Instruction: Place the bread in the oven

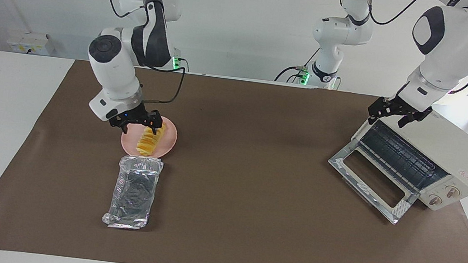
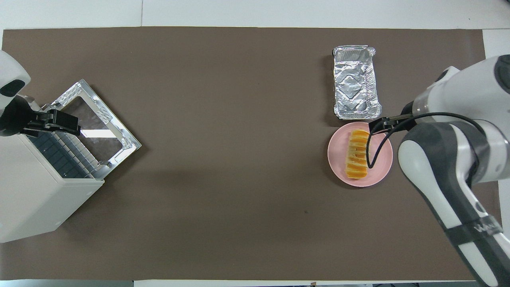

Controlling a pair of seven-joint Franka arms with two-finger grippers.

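Facing view: two arms are seen at one bench [image 1: 2, 130] covered by one brown mat [image 1: 243, 204]. One bread [image 1: 148, 142] loaf is recorded lying on one pink plate [image 1: 169, 140] toward the right arm's end of the bench. One foil tray [image 1: 133, 191] is noted just beside the plate, farther from the robots. The right end effector [image 1: 141, 125] is held low over the plate at the loaf's nearer end, fingers spread, with nothing pinched; contact with the loaf cannot be told. One oven [image 1: 450, 151] is set at the left arm's end, its one glass door [image 1: 372, 184] dropped open and one wire rack [image 1: 400, 156] exposed; two knobs [image 1: 444, 195] are counted on its front panel. The left end effector [image 1: 398, 114] is positioned over the oven's top front edge, its fingers spread and nothing gripped. Overhead view: the same count is confirmed, one loaf [image 2: 357, 158] on one plate [image 2: 338, 159], one tray [image 2: 356, 82] adjoining, one oven [image 2: 36, 199] with its door [image 2: 95, 123] down. The right end effector [image 2: 378, 124] is seen over the plate's rim beside the loaf; the left end effector [image 2: 59, 121] is seen above the oven's opening.
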